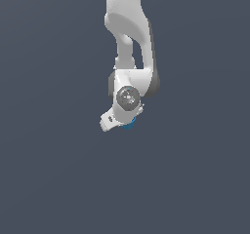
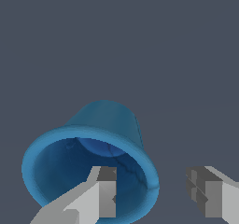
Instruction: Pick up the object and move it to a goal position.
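Wrist view shows the hand (image 2: 151, 195) spread, one blocky grey finger (image 2: 105, 195) inside the glossy, flared blue cup (image 2: 100, 129).

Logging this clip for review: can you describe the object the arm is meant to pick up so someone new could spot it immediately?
In the exterior view, follow the white arm down to its hand; a sliver of bright blue cup peeks from beneath it. The wrist view shows its flared open rim, with one finger of the gripper over its mouth. It is the only coloured thing on the plain grey floor.
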Robot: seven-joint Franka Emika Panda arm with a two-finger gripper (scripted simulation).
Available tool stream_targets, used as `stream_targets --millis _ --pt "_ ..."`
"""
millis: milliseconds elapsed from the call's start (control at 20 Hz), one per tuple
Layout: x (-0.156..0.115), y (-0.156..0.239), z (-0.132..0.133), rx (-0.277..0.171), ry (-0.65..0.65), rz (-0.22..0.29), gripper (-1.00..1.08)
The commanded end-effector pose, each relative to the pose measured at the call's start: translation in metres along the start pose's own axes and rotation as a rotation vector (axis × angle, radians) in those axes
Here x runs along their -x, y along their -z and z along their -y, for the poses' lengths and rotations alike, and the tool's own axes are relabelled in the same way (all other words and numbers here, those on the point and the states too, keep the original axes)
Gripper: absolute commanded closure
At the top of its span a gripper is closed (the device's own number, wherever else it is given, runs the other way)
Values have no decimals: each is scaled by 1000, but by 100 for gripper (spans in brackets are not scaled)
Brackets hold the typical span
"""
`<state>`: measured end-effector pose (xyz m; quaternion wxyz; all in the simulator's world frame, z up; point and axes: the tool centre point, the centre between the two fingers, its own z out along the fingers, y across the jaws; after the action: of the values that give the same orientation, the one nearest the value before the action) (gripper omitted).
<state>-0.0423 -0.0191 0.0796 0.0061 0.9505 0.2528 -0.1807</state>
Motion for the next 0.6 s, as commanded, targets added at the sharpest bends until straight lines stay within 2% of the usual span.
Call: stream_targets --millis 0,100,150,550 --pt "0 -6 0 0 1 0 -20" --pt "0 -8 0 0 1 0 -20" --pt "0 -8 0 0 1 0 108" --pt "0 -8 0 0 1 0 108"
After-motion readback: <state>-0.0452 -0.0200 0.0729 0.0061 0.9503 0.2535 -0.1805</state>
